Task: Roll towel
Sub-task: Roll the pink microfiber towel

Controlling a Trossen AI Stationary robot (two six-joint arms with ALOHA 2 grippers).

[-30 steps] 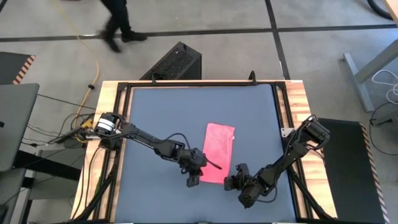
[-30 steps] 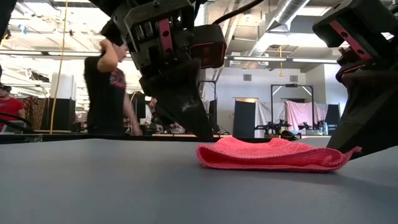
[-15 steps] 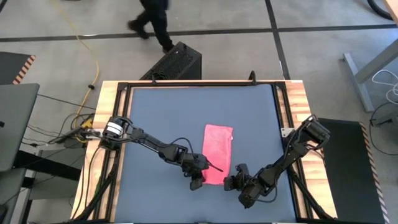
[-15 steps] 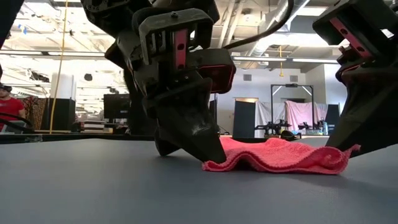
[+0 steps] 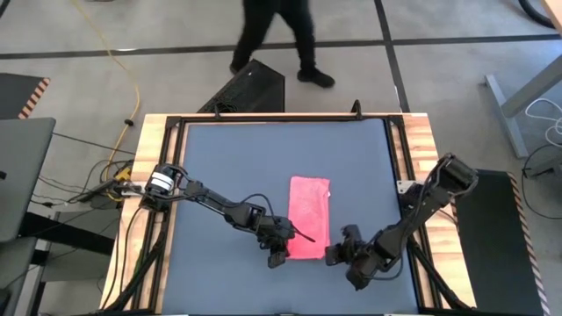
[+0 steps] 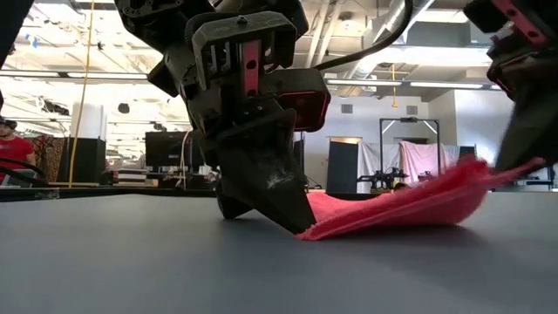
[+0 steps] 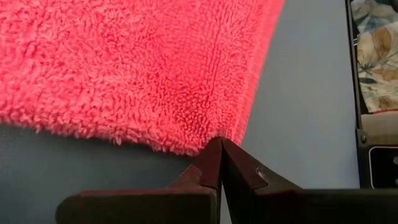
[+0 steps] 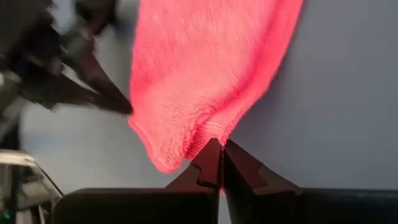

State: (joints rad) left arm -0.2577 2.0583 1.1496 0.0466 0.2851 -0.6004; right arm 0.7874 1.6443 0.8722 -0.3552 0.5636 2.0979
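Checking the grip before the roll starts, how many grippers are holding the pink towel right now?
2. The left gripper pinches the towel at its near left corner on the table; the right gripper lifts the near right corner.

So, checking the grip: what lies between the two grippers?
Only the towel, its near edge spanning from the left gripper to the right gripper; the high view shows it.
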